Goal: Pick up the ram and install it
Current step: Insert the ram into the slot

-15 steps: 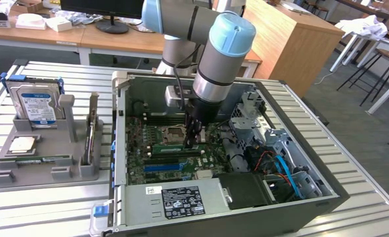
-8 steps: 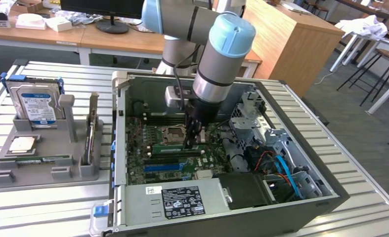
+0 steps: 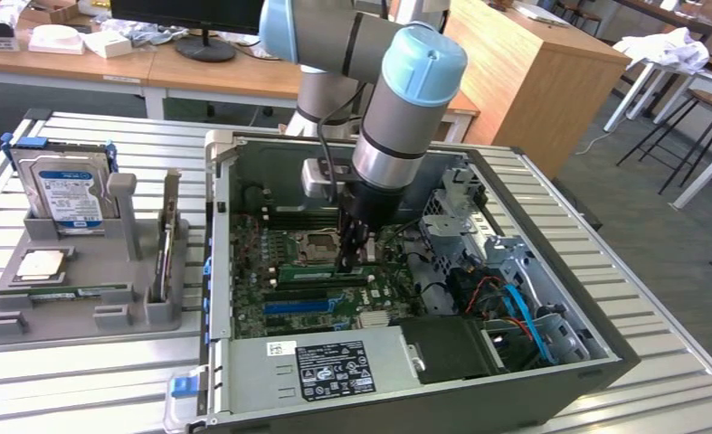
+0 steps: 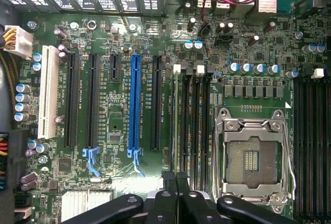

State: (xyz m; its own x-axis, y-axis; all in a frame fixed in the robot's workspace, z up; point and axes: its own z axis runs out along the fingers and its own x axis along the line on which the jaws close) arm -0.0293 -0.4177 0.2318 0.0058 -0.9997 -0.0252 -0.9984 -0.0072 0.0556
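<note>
Open CPU socket [image 4: 252, 154] sitting just beside the memory slots, blue slot [image 4: 135, 105] flanking the other side. Ram [image 4: 178, 125] standing edge-on in 1 slot; gripper [image 4: 176, 180] fingers sitting pressed together over it, hiding its end, contact unclear

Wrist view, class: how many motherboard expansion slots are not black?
2: the white slot, outermost in the row, and the blue slot between black slots. More may lie hidden.
</note>
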